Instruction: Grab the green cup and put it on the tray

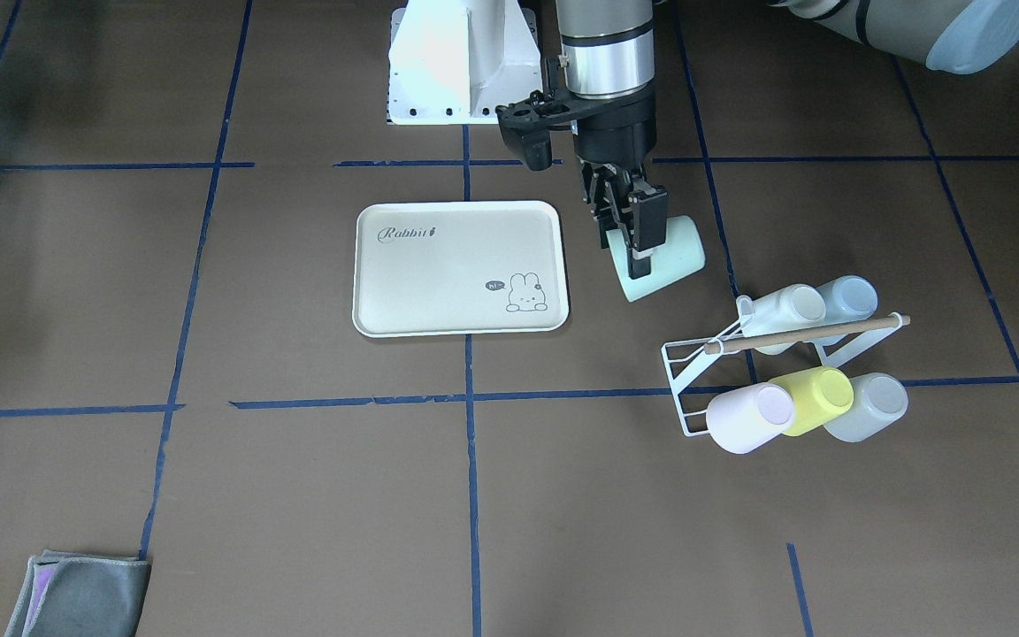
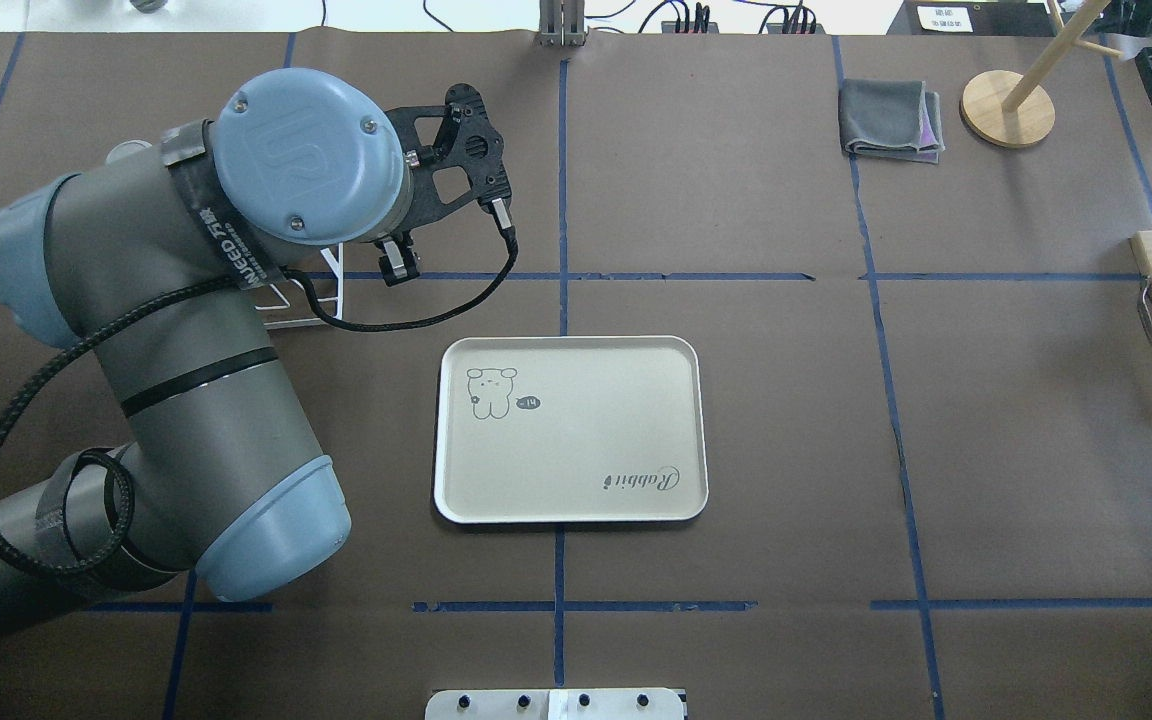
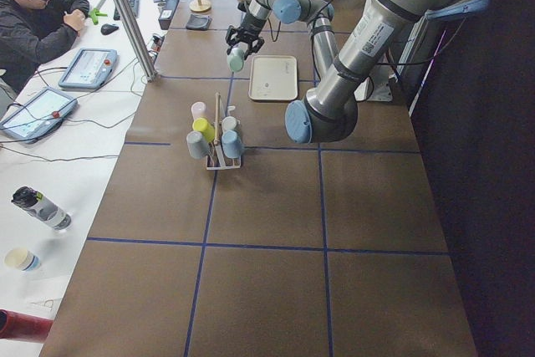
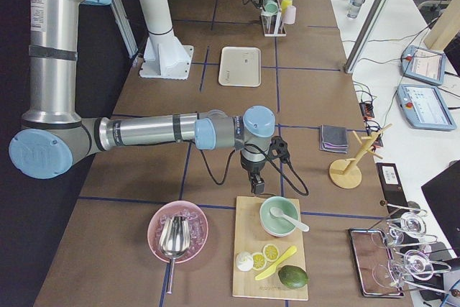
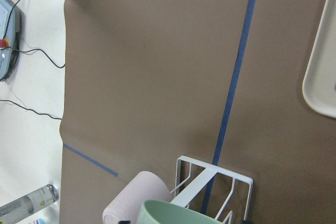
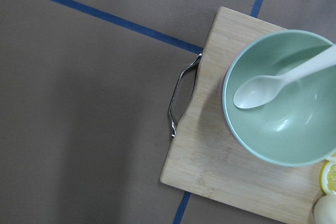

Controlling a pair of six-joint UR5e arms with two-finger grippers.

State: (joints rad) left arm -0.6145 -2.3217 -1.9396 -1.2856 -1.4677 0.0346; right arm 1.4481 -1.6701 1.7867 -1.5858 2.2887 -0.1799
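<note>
My left gripper (image 1: 626, 248) is part open around the rim of the pale mint-green cup (image 1: 670, 255) and holds it tilted, in the air. The cup is between the cream "Rabbit" tray (image 1: 439, 301) and the cup rack (image 1: 695, 372), just beside the tray's short edge. The cup's rim shows at the bottom of the left wrist view (image 5: 178, 214), and the cup shows small in the exterior left view (image 3: 236, 59). In the overhead view the arm hides the cup, and the tray (image 2: 576, 460) lies empty. My right gripper (image 4: 256, 186) hangs far off by a cutting board; I cannot tell whether it is open or shut.
The white wire rack holds several pastel cups, among them a pink one (image 1: 744, 420) and a bright yellow-green one (image 1: 819, 398). A grey cloth (image 2: 891, 120) and a wooden stand (image 2: 1006, 108) lie far right. A cutting board (image 6: 210, 161) carries a green bowl (image 6: 294, 129) with a spoon.
</note>
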